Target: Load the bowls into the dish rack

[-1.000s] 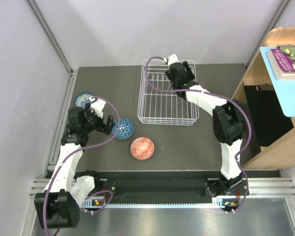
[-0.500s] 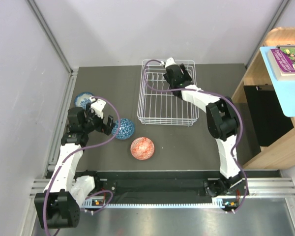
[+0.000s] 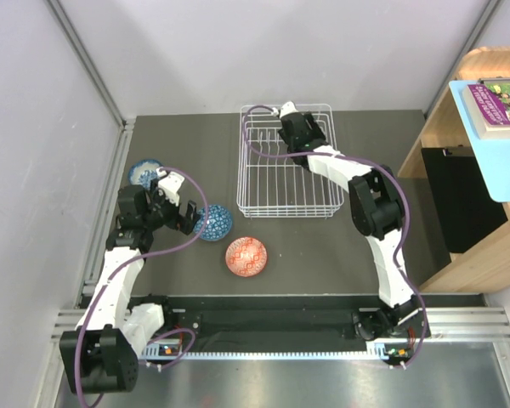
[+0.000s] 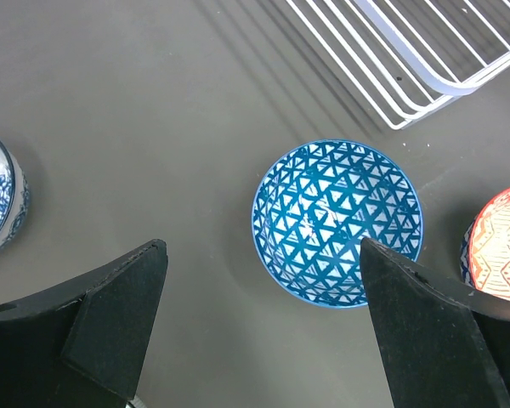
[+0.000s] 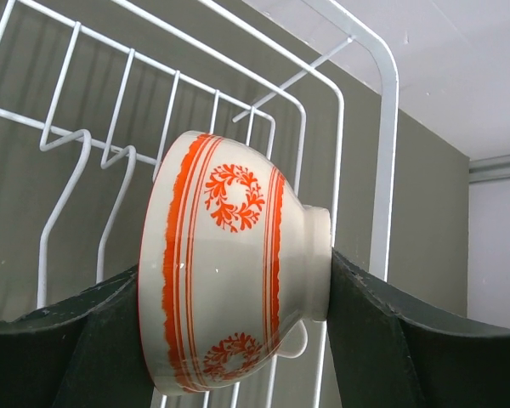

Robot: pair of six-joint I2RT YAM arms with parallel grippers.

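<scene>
A white bowl with orange-red wreaths and bands [image 5: 229, 297] is turned on its side, rim to the left and foot ring to the right. My right gripper [image 5: 236, 280] is shut on it, over the far part of the white wire dish rack [image 5: 382, 127]. From above, that gripper [image 3: 296, 127] hides the bowl inside the rack [image 3: 240, 178]. My left gripper [image 4: 262, 255] hangs open above the mat, just short of a blue triangle-patterned bowl [image 4: 337, 223] [image 3: 213, 223]. Nearby lie an orange-red bowl [image 3: 246, 256] and another blue bowl [image 3: 144, 174].
A wooden shelf unit [image 3: 484, 246] with a blue board and a book [image 3: 497, 102] stands at the right, with a black panel [image 3: 459, 200] beside it. A metal rail [image 3: 110, 187] runs along the left wall. The rack's near corner [image 4: 425, 76] shows in the left wrist view.
My right arm has carried the orange-patterned bowl leftward along the rack's far end. The left arm and the bowls on the mat have not moved.
</scene>
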